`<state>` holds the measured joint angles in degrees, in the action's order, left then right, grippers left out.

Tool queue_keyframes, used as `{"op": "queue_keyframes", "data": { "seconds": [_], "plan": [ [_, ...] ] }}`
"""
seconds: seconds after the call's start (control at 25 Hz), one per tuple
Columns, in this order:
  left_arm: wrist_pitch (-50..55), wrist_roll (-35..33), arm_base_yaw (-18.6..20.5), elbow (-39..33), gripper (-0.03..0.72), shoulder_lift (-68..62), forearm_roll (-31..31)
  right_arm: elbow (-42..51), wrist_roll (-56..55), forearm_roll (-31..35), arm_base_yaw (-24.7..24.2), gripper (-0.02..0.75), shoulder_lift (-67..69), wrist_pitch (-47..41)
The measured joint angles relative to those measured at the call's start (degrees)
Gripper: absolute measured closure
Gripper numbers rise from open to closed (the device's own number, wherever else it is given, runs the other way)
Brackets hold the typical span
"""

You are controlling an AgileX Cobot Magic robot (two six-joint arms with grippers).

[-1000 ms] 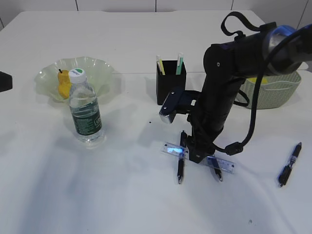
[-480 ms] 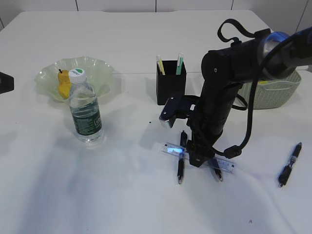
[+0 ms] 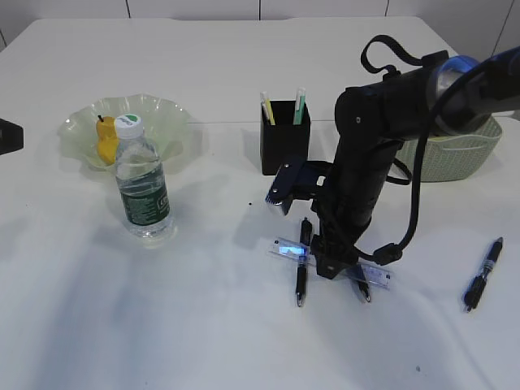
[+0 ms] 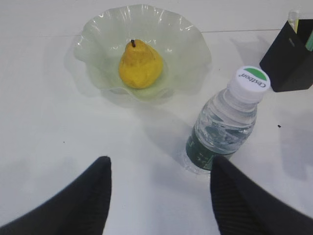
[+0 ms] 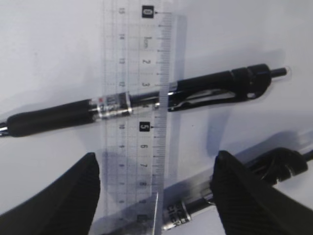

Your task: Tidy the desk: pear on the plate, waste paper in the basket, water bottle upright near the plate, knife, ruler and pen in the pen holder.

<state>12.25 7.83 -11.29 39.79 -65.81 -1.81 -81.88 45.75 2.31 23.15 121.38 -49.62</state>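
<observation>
right wrist view: open end effector (image 5: 155,196) straddles ruler (image 5: 139,122) over pen (image 5: 142,100).

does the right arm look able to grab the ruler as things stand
Probably yes: the right end effector is open right over the clear ruler, nothing above it. But the ruler lies flat across two pens, so they may get pinched too.

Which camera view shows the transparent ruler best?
The right wrist view: the ruler fills the frame, its numbers readable, lying over a pen. The exterior view shows it partly hidden by the arm; the left wrist view misses it.
</observation>
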Motion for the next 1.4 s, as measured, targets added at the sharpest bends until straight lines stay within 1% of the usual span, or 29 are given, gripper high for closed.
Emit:
{"op": "queue_keyframes", "data": {
  "seconds": [1.12, 1.32, 1.4],
  "plan": [
    [-0.67, 0.00, 0.00, 0.00, 0.239, 0.00, 0.00, -0.22, 0.13, 0.00, 0.00, 0.204, 1.00, 0.77],
    [-0.76, 0.00, 0.00, 0.00, 0.239, 0.00, 0.00, -0.22, 0.25, 0.00, 0.00, 0.225, 1.00, 0.77],
    [-0.76, 0.00, 0.00, 0.00, 0.239, 0.00, 0.00, -0.22, 0.24, 0.00, 0.00, 0.245, 1.02, 0.77]
  ]
}}
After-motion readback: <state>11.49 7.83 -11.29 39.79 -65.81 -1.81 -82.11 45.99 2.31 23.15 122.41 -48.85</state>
